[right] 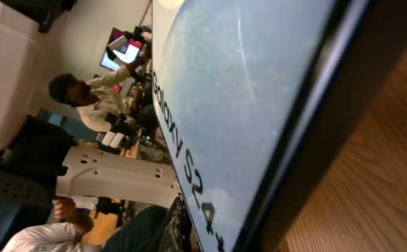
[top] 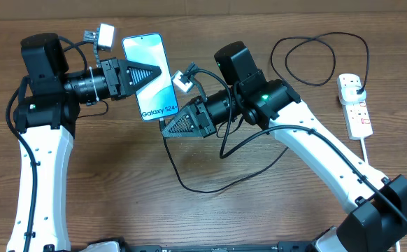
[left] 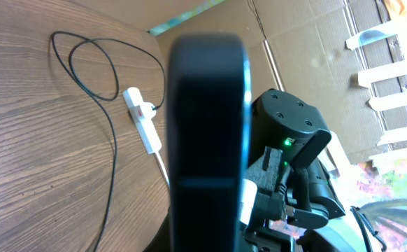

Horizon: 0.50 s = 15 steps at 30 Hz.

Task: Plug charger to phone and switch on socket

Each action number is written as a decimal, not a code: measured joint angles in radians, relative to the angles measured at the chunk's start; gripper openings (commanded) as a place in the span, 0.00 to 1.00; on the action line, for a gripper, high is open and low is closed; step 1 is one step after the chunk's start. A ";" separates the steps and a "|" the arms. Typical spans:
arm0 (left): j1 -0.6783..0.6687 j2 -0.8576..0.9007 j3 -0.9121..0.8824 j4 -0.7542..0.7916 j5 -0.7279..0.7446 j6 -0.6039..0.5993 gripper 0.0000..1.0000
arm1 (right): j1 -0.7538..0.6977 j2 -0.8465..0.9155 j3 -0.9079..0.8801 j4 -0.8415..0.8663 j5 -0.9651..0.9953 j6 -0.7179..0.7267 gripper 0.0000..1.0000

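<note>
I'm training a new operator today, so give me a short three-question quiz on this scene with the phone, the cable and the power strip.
1. True or false: the power strip has nothing plugged into it.
2. Which claw grips the phone: A left, B right, C neither?
3. Short answer: what brand word shows on the phone's screen?

Key
1. False. The black cable is plugged into it.
2. A, the left claw.
3. Galaxy.

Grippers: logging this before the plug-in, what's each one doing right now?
The left gripper is closed on the phone.
The right gripper is closed, apparently on the charger.
</note>
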 measured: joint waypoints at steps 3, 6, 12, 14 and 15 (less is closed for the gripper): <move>0.000 0.000 0.001 0.003 0.007 0.003 0.04 | -0.004 0.000 -0.001 0.009 -0.014 0.024 0.04; 0.000 0.000 0.002 0.005 0.015 0.014 0.04 | -0.010 0.000 -0.001 0.009 -0.027 0.039 0.04; 0.006 0.000 0.008 0.006 0.057 0.090 0.04 | -0.015 0.000 -0.005 0.039 -0.033 0.070 0.04; 0.011 0.000 0.011 0.008 0.068 0.104 0.04 | -0.016 0.000 -0.009 0.063 -0.034 0.081 0.04; 0.012 0.000 0.013 0.008 0.071 0.110 0.04 | -0.016 0.000 -0.011 0.076 -0.034 0.090 0.04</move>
